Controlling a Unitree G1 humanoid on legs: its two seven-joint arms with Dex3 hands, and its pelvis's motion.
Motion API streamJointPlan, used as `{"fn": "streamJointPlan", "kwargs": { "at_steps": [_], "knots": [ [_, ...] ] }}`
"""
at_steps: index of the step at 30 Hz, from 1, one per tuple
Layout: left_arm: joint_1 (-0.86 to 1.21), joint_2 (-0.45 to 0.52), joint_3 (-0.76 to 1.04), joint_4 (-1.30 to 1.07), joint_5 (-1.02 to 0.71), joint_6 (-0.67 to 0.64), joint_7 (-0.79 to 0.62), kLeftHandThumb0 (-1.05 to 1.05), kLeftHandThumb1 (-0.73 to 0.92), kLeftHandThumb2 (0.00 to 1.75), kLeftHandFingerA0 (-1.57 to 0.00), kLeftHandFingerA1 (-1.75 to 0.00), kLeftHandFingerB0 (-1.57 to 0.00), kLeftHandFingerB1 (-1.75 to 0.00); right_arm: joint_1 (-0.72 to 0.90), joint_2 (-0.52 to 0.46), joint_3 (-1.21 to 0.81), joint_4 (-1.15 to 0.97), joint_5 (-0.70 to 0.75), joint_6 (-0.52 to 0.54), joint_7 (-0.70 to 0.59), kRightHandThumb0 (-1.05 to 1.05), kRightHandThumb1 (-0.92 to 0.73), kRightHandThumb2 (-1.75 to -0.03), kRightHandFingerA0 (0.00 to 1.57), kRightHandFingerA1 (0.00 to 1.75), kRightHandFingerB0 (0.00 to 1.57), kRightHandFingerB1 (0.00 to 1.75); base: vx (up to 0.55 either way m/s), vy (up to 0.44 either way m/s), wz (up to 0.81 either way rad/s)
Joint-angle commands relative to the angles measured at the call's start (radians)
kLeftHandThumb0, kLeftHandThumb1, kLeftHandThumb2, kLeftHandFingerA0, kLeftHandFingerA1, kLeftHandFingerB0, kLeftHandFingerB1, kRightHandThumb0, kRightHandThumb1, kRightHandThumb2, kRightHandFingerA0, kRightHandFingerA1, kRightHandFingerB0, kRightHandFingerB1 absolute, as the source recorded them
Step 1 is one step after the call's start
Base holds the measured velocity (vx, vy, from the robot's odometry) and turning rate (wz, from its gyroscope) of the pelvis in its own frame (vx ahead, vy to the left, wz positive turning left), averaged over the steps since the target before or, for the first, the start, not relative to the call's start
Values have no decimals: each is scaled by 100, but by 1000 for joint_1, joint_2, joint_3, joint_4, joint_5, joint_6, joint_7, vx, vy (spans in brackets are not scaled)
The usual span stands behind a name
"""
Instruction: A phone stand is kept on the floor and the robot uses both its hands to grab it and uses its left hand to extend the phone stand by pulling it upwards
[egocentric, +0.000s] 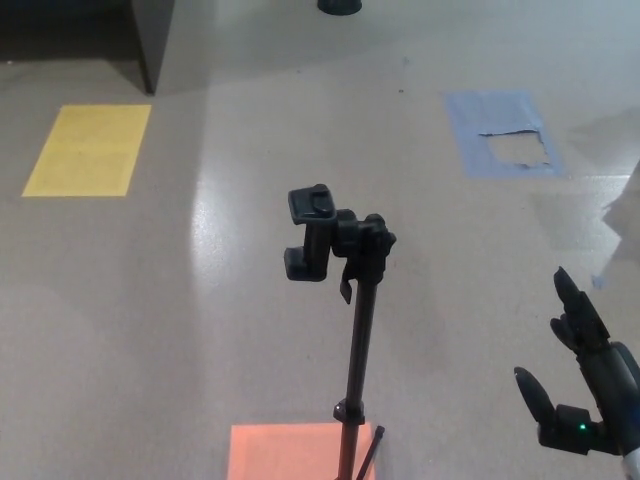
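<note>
— At centre, what stands?
— Stand (357, 340), upright on the floor (200, 300), its foot over an orange patch (285, 452) at 6 o'clock; the clamp (312, 235) tops it.
— Hands?
— Right hand (585, 385) at 4 o'clock, well apart from the stand, fingers spread, holding nothing. Left hand doesn't show.
— Else?
— Yellow patch (88, 150) at 10, blue patch (505, 133) at 2.

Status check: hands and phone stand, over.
Right hand open, low right, clear of the phone stand. Left hand not in view. Stand upright on the orange floor patch, ungrasped, clamp head on top. Nothing between hand and pole.
</note>
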Motion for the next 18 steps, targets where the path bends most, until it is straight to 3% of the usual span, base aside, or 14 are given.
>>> {"fn": "streamJointPlan", "kwargs": {
  "at_steps": [1, 8, 9, 13, 14, 15, 18],
  "knots": [
    [4, 20, 10, 8, 17, -37, -8, -91, 90, 68, -12, -38, -21, -32, 10, -11, -12, -4, 20, 12, 8, -104, -67, -106, 0, 26, 0, 0, 0, 0, 0],
    [3, 24, 10, 4, 12, -24, -19, -90, 89, 67, -11, -37, -20, -32, 11, -7, -12, 0, 20, 11, 5, -105, -66, -103, 0, 25, 0, 0, 0, 0, 0],
    [2, 25, 11, 2, 17, -19, -16, -38, 41, 105, -1, -51, 0, -48, 11, -8, -11, 0, 18, 10, 4, -105, -66, -103, 0, 27, 0, 0, 0, 0, 0],
    [-2, 26, 11, -1, 20, -18, -16, -38, 42, 105, -1, -51, 0, -48, 2, -11, -9, 3, 12, 19, 5, -105, -65, -101, 0, 27, 0, 0, 0, 0, 0],
    [-1, 25, 11, -2, 13, -19, -21, -87, 70, 105, -4, -42, -11, -42, 1, -14, -7, 9, 9, 12, 5, -105, -88, -67, 0, 31, 0, 0, 0, 0, 0],
    [-1, 24, 11, 0, 13, -24, -22, -38, 43, 106, -1, -51, 0, -48, 0, -15, -7, 11, 10, 12, 7, -105, -88, -68, 0, 30, 0, 0, 0, 0, 0],
    [-2, 27, 12, 6, 10, -32, -32, -38, 43, 106, -1, -52, 0, -48, 2, -15, -7, 1, 12, 31, 15, -105, -88, -68, 0, 30, 0, 0, 0, 0, 0]
  ]
}}
